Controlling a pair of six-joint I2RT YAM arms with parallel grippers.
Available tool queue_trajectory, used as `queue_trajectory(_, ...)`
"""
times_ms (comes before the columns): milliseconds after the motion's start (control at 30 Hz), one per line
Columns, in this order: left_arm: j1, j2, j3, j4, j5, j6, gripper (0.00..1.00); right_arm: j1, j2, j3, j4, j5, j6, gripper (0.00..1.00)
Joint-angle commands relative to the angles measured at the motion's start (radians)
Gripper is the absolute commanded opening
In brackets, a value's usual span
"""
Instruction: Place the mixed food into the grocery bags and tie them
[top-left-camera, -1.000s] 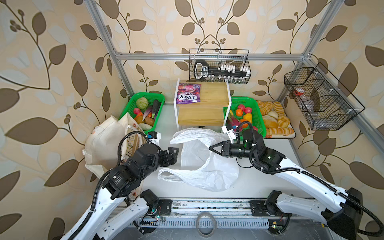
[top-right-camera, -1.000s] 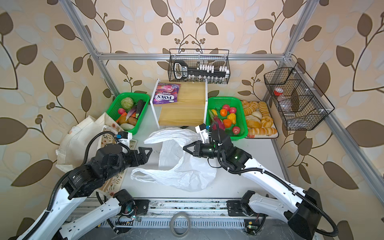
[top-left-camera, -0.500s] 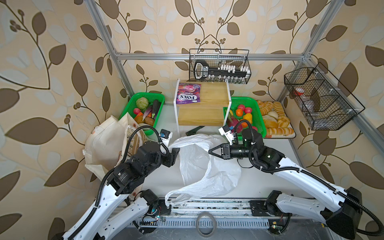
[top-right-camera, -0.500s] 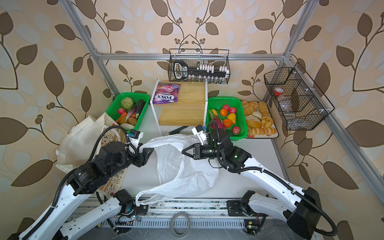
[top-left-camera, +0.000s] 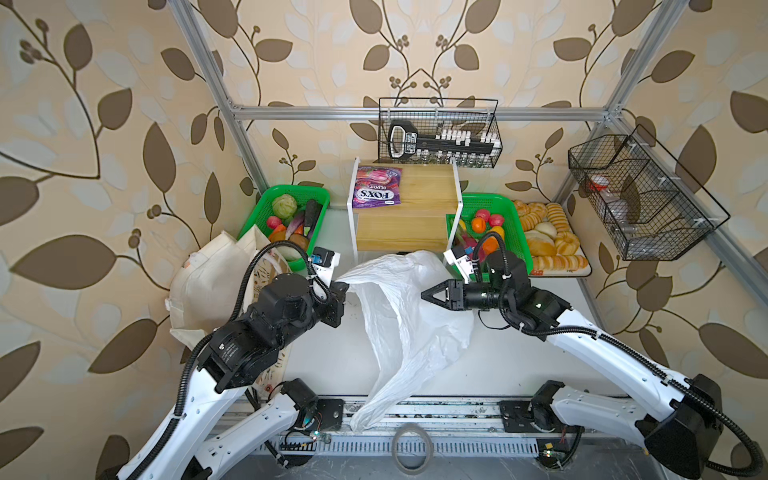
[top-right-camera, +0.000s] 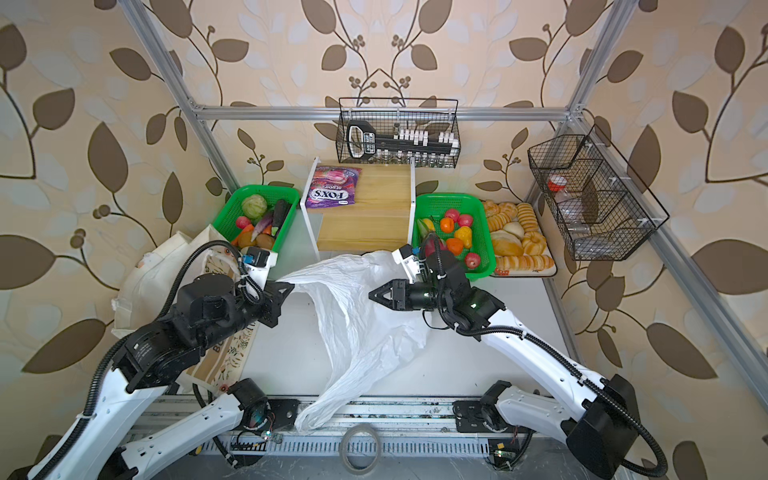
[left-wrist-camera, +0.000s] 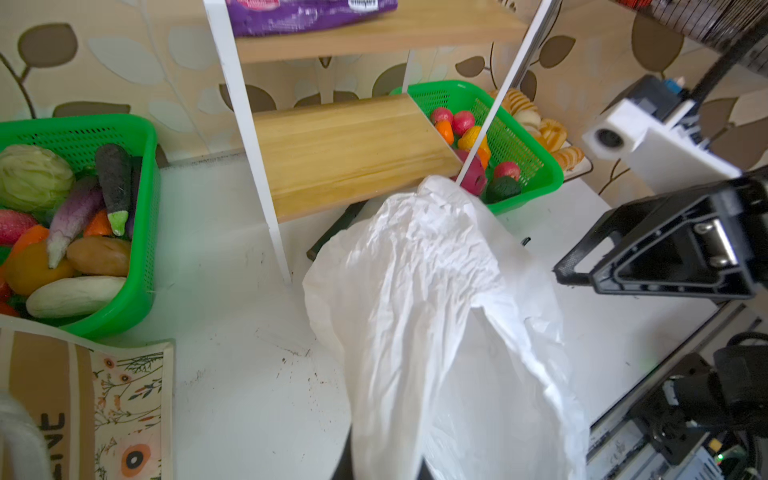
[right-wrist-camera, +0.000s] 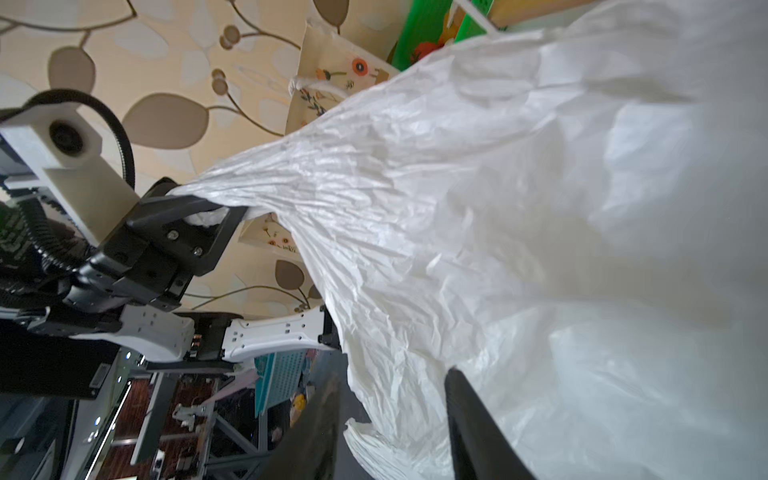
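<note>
The white plastic grocery bag (top-left-camera: 411, 316) (top-right-camera: 357, 316) is stretched above the table, and its lower end hangs over the front rail. My left gripper (top-left-camera: 343, 291) (top-right-camera: 289, 286) is shut on the bag's left edge; the pinch shows in the right wrist view (right-wrist-camera: 208, 212). My right gripper (top-left-camera: 424, 295) (right-wrist-camera: 395, 415) points at the bag from the right with its jaws apart, plastic loose between them. The canvas tote (top-left-camera: 208, 282) lies at the left. A purple Fox's packet (top-left-camera: 376, 193) rests on the wooden shelf (top-left-camera: 407, 216). Toy fruit (top-left-camera: 484, 224) fills the right green basket.
A green basket (top-left-camera: 291, 189) of toy vegetables stands at the back left. A bread tray (top-left-camera: 548, 245) sits at the back right. Wire baskets hang on the back wall (top-left-camera: 438, 133) and the right wall (top-left-camera: 640, 195).
My left gripper moved in and shut on the plastic bag's left edge. My right gripper opened and released the bag. The bag has stretched out, and its tail has dropped over the front rail.
</note>
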Motion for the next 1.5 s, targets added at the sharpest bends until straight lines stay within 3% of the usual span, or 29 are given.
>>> queue_trajectory(0, -0.004, 0.043, 0.046, -0.054, 0.006, -0.058, 0.00, -0.076, -0.073, 0.042, -0.022, 0.046, -0.023, 0.49)
queue_trajectory(67, -0.005, 0.046, 0.039, -0.044, 0.004, -0.079, 0.00, -0.154, -0.116, 0.029, -0.071, 0.103, -0.044, 0.52)
queue_trajectory(233, -0.005, 0.044, 0.018, -0.018, -0.022, -0.102, 0.00, -0.381, -0.150, 0.002, -0.301, 0.396, -0.115, 0.53)
queue_trajectory(400, -0.004, 0.068, 0.029, -0.017, -0.013, -0.096, 0.00, -0.457, -0.039, 0.011, -0.299, 0.587, -0.250, 0.53)
queue_trajectory(600, -0.004, 0.087, 0.057, -0.013, 0.004, -0.099, 0.00, -0.449, 0.236, 0.107, -0.201, 0.509, -0.380, 0.56)
queue_trajectory(733, -0.005, 0.082, 0.072, -0.021, -0.005, -0.102, 0.00, -0.404, 0.401, 0.194, -0.156, 0.617, -0.495, 0.62)
queue_trajectory(800, -0.004, 0.080, 0.078, -0.024, -0.010, -0.102, 0.00, -0.400, 0.479, 0.247, -0.151, 0.628, -0.543, 0.69)
queue_trajectory(867, -0.004, 0.081, 0.084, -0.026, -0.012, -0.102, 0.00, -0.402, 0.551, 0.305, -0.153, 0.627, -0.574, 0.71)
queue_trajectory(967, -0.005, 0.086, 0.094, -0.032, -0.008, -0.101, 0.00, -0.401, 0.619, 0.329, -0.119, 0.635, -0.626, 0.88)
queue_trajectory(1200, -0.004, 0.110, 0.103, -0.034, 0.014, -0.095, 0.00, -0.400, 0.744, 0.400, -0.094, 0.640, -0.730, 0.89)
queue_trajectory(1467, -0.005, 0.142, 0.114, -0.043, 0.011, -0.081, 0.00, -0.400, 0.798, 0.387, -0.082, 0.655, -0.750, 0.88)
